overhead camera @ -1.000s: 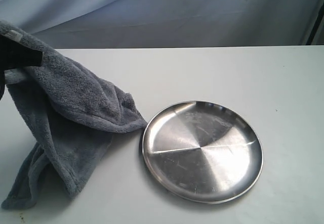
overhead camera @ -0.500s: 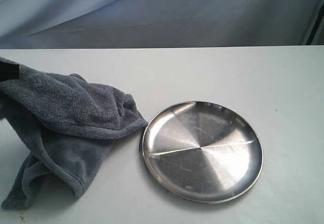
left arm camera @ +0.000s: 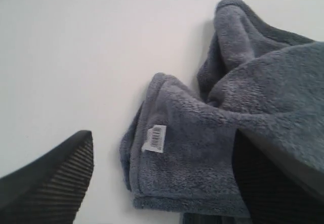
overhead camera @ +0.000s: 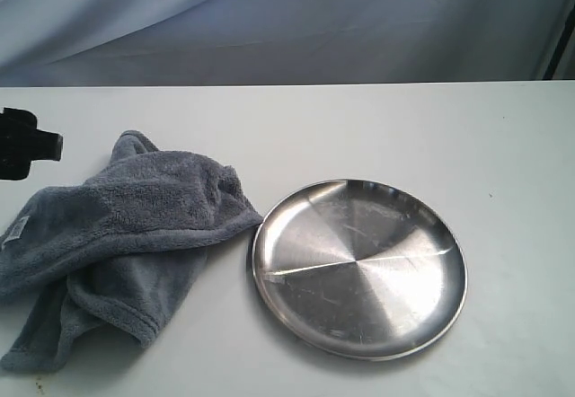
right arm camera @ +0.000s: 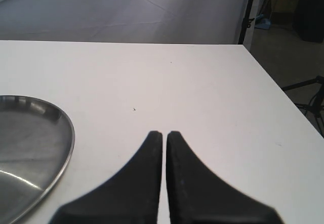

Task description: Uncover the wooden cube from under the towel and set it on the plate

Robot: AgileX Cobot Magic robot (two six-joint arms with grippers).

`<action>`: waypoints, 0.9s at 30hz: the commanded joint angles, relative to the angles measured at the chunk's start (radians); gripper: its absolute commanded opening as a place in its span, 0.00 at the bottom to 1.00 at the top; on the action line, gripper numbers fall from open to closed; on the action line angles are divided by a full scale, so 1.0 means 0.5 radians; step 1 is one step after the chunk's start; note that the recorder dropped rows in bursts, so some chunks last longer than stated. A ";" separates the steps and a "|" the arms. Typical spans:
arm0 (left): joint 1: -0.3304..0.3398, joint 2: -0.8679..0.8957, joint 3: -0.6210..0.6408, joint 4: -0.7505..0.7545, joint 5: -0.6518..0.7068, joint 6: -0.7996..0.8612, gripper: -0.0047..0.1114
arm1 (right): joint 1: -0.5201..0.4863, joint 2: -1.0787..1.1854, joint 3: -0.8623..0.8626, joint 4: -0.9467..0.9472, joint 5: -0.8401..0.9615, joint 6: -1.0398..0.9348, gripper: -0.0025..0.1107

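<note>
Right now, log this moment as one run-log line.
left gripper: open, by towel | right gripper: shut, empty | towel: crumpled on table beside plate | plate: empty | wooden cube: not visible

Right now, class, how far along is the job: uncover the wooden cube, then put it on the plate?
Done: the towel lies bunched beside the empty plate. In hand: nothing; left gripper open by the towel, right gripper shut over the table. Left: no view shows the cube, so finding, gripping and plating it remain.
</note>
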 commanded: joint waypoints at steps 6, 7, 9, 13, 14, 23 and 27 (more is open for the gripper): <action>-0.014 0.001 -0.086 -0.744 -0.265 1.257 0.66 | 0.000 -0.013 0.005 0.001 -0.002 0.002 0.05; -0.014 0.014 -0.082 -0.762 -0.270 1.327 0.66 | 0.000 -0.013 0.005 0.001 -0.002 0.002 0.05; -0.014 0.061 -0.077 -0.807 -0.291 1.437 0.66 | 0.000 -0.013 0.005 0.001 -0.002 0.002 0.05; -0.014 0.208 -0.077 -0.886 -0.401 1.444 0.66 | 0.000 -0.013 0.005 0.001 -0.002 0.002 0.05; -0.014 0.252 -0.077 -0.901 -0.446 1.383 0.66 | 0.000 -0.013 0.005 0.001 -0.002 0.002 0.05; -0.010 0.587 -0.081 -0.905 -0.620 1.139 0.66 | 0.000 -0.013 0.005 0.001 -0.002 0.002 0.05; -0.010 0.688 -0.081 -0.909 -0.620 1.139 0.66 | 0.000 -0.013 0.005 0.001 -0.002 0.002 0.05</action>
